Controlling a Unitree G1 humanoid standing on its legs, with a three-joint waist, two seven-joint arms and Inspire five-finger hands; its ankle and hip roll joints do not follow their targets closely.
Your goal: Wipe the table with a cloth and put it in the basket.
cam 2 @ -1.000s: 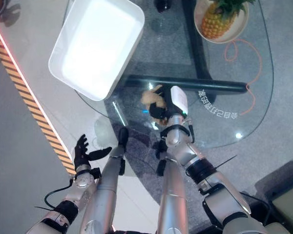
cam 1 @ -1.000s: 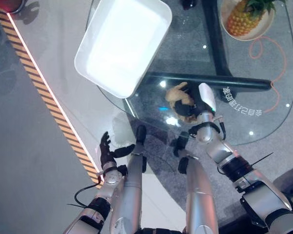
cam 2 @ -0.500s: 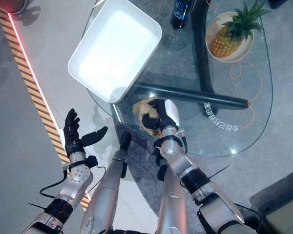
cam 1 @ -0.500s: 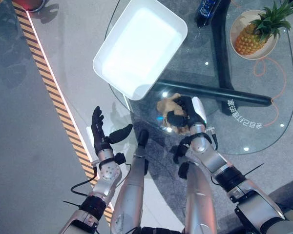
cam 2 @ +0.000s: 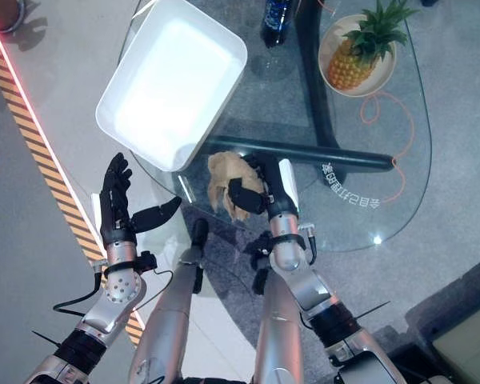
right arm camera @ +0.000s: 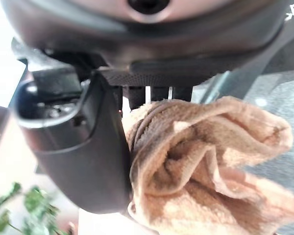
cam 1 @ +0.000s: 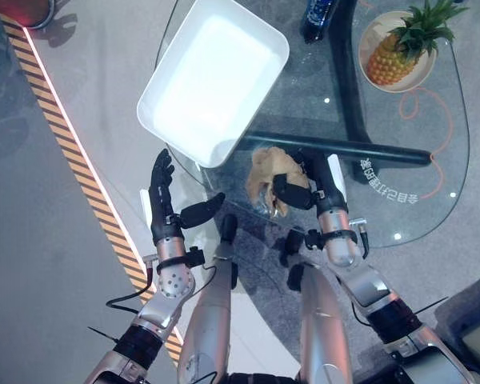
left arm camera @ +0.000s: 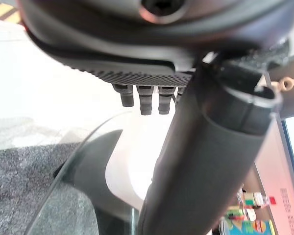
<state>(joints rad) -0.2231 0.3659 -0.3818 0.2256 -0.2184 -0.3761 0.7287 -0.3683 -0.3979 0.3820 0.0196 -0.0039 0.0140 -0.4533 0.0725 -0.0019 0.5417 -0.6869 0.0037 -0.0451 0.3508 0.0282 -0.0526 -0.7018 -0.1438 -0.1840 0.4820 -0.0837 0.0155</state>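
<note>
A tan cloth [cam 1: 266, 176] is bunched in my right hand [cam 1: 310, 182], which is shut on it over the near edge of the glass table [cam 1: 432, 200]. The right wrist view shows the cloth [right arm camera: 196, 161] pressed between the thumb and fingers [right arm camera: 159, 93]. The white basket [cam 1: 212, 80] stands on the table's left end, just beyond the cloth. My left hand [cam 1: 163, 200] is raised beside the table's left edge, fingers straight and thumb spread, holding nothing.
A pineapple on a plate [cam 1: 400, 50] stands at the table's far right. A dark bottle [cam 1: 317, 10] is at the far edge. The table's black base bar [cam 1: 344, 148] shows through the glass. A striped floor line [cam 1: 64, 152] runs at left.
The right hand has carried the cloth slightly left, toward the basket's near corner. The left hand has risen higher beside the table. The camera view has also shifted.
</note>
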